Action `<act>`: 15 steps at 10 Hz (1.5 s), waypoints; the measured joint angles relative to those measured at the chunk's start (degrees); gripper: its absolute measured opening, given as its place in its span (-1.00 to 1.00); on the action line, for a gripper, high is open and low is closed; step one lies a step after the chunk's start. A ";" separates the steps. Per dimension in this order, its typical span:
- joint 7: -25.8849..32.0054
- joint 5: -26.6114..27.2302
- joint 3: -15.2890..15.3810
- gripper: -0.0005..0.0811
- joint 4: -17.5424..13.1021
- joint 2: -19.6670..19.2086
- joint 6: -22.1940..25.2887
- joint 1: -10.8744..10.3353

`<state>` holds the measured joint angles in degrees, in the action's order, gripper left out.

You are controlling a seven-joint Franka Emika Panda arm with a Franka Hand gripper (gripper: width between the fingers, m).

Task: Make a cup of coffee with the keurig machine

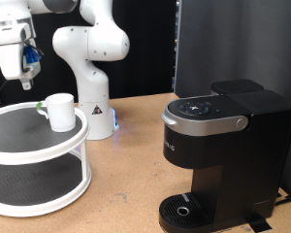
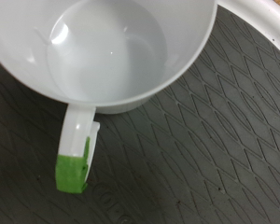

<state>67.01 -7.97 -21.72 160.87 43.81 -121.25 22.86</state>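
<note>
The cup (image 1: pixel 60 111) is a small white mug standing upright on the top tier of a round white two-tier stand (image 1: pixel 39 146) at the exterior view's left. In the wrist view the cup (image 2: pixel 107 51) is seen from above and is empty, with green tape on its handle (image 2: pixel 75 163). My gripper (image 1: pixel 27 76) hangs above and a little to the exterior view's left of the cup, apart from it; its fingers do not show in the wrist view. The keurig machine (image 1: pixel 223 146) stands at the exterior view's right, lid down, its round drip tray (image 1: pixel 184 209) bare.
The robot's white base (image 1: pixel 95 107) stands behind the stand, between it and the machine. A dark panel (image 1: pixel 238 44) rises behind the machine. The stand's tiers carry a dark ribbed mat (image 2: pixel 215 140). Brown tabletop (image 1: pixel 131 184) lies between stand and machine.
</note>
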 joint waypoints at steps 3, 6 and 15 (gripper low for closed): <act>-0.12 0.01 0.05 -0.24 0.04 -0.98 -1.15 0.00; -1.01 0.87 0.07 0.25 0.27 -1.96 -1.78 -0.25; -5.14 1.97 2.25 0.99 3.26 -3.56 -2.49 -0.84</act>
<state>61.87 -6.00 -19.47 164.13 40.25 -123.74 22.02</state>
